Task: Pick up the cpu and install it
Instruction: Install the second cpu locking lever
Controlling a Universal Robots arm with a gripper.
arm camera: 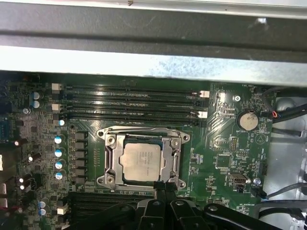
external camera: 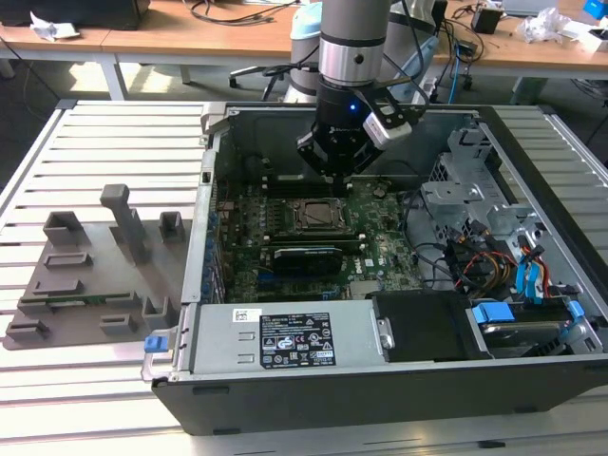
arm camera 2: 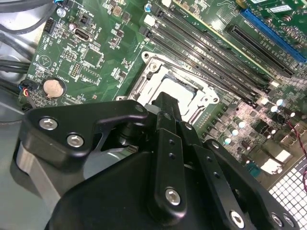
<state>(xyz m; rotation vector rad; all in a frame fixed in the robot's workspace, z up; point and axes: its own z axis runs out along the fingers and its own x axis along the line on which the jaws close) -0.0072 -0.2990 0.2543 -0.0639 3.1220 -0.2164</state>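
The cpu (arm camera: 140, 160), a small square chip with a silvery-grey top, lies flat inside the metal-framed socket (arm camera: 109, 158) on the green motherboard (arm camera: 225, 143). In the exterior view the cpu (external camera: 315, 217) sits in the middle of the open computer case (external camera: 380, 380). My gripper (external camera: 334, 173) hangs just above the board behind the socket. In the first wrist view the gripper (arm camera: 160, 185) has its two thin black fingers pressed together at the socket's edge, beside the chip, with nothing between them. In the second wrist view the gripper (arm camera 2: 165, 101) covers part of the socket (arm camera 2: 153, 72).
Memory slots (arm camera: 129, 103) run along both sides of the socket. A long black expansion card (external camera: 306, 256) lies in front of it. Drive cages and cables (external camera: 494, 247) fill the case on the exterior view's right. A grey fixture plate (external camera: 95, 275) sits outside the case on the slatted table (external camera: 114, 142).
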